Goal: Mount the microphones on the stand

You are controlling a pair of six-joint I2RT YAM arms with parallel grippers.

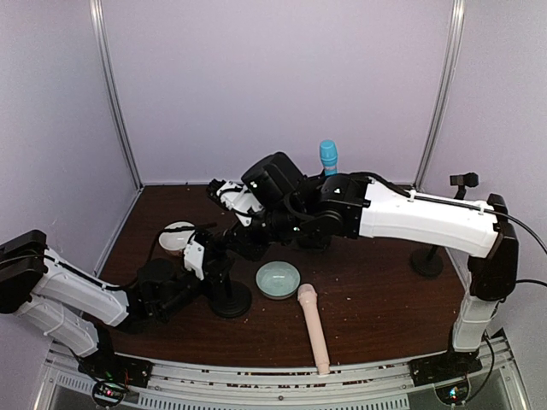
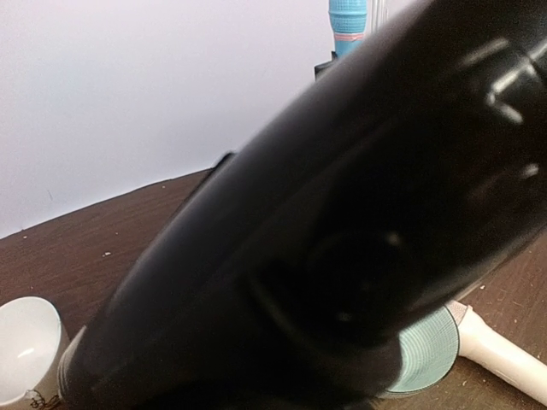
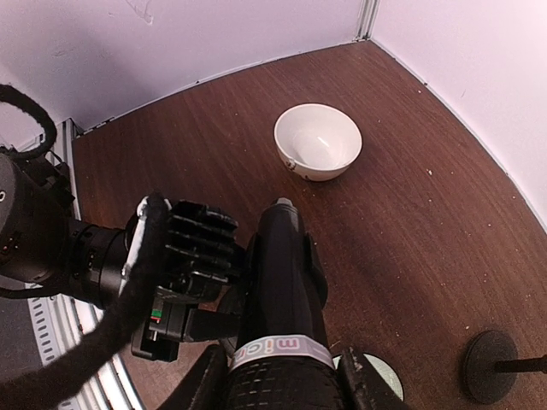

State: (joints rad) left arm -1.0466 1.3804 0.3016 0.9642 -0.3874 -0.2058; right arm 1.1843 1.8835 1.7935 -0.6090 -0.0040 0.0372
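Brown wood table [image 1: 376, 295], seen from above: the left arm [image 1: 77, 295] comes in low from the left and the right arm [image 1: 419, 213] stretches across from the right. They meet above a black stand [image 1: 229, 299] with a round base. We see the light blue microphone [image 1: 329, 156] upright behind the right arm. The pink-beige microphone [image 1: 313, 329] lies flat near the front edge, its head just beside a teal bowl [image 1: 278, 279]. A white bowl [image 1: 178, 235] sits to the left, and a second stand [image 1: 426, 260] is well apart at the right.

From the left wrist, a blurred black shape [image 2: 325, 231] fills most of the frame, and we cannot say what it is. Around it we make out the light blue microphone at the top, the white bowl at lower left, and the teal bowl and pink-beige microphone at lower right.

From the right wrist, the right gripper [image 3: 282, 389] is clamped on the black microphone [image 3: 278, 282], with a finger pressed to each side near its silver band. The microphone's far end points toward the white bowl. The left gripper [image 3: 205, 256] sits just beside the microphone's left flank; we cannot tell whether its jaws are apart or together. A round black base [image 3: 490, 366] rests on the wood at lower right.
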